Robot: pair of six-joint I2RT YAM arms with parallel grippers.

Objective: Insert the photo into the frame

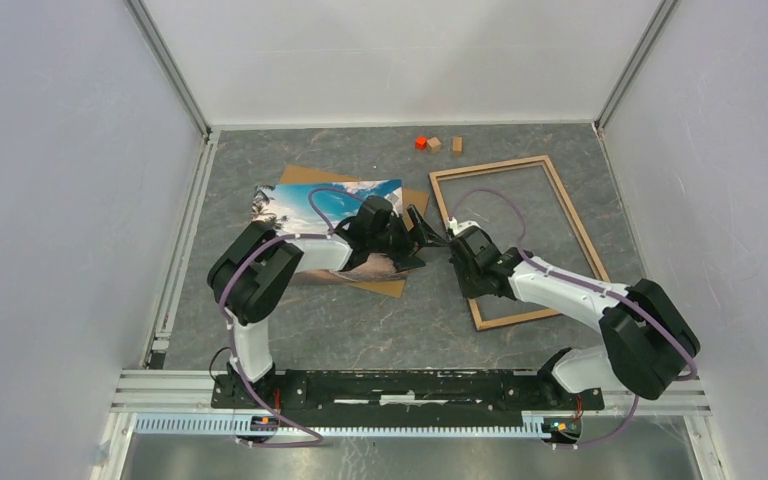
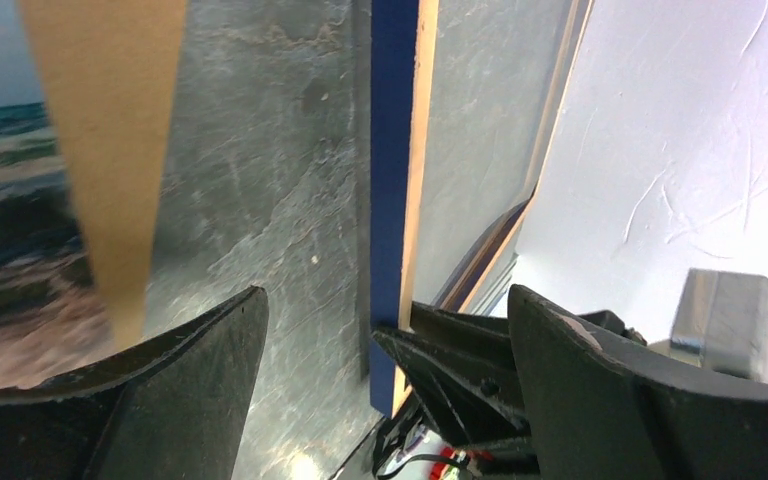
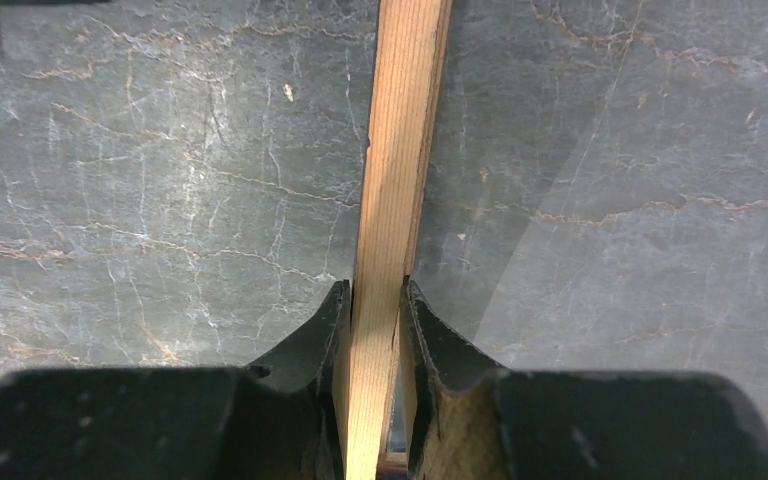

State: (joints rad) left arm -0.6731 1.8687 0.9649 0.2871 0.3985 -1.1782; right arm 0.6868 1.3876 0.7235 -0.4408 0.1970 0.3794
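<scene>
From up above, the photo (image 1: 325, 210) lies on a brown board (image 1: 305, 174) on the left part of the gray table (image 1: 360, 320). The frame (image 1: 490, 165) lies just to its right, wood side up, with nothing inside it. Three little blocks (image 1: 434, 145) sit far back, out of the way. Both arms reach into the gap between photo and frame. The right claw (image 1: 455, 243) is on the frame's left rail, and the left claw (image 1: 422, 225) hovers by the photo's right edge, close beside it. In the left arm's own camera, the left claw (image 2: 385, 295) has its fingers (image 2: 160, 400) wide apart and holds nothing. The frame's rail runs up between them, blue on one face, with the right claw low down on it. I think the left claw is there to help. In the right arm's own camera, the right claw (image 3: 373, 320) is squeezed onto the wood rail, one finger (image 3: 310, 350) on each side. I think it grabs the rail so it can drag or lift the frame over to the photo.
</scene>
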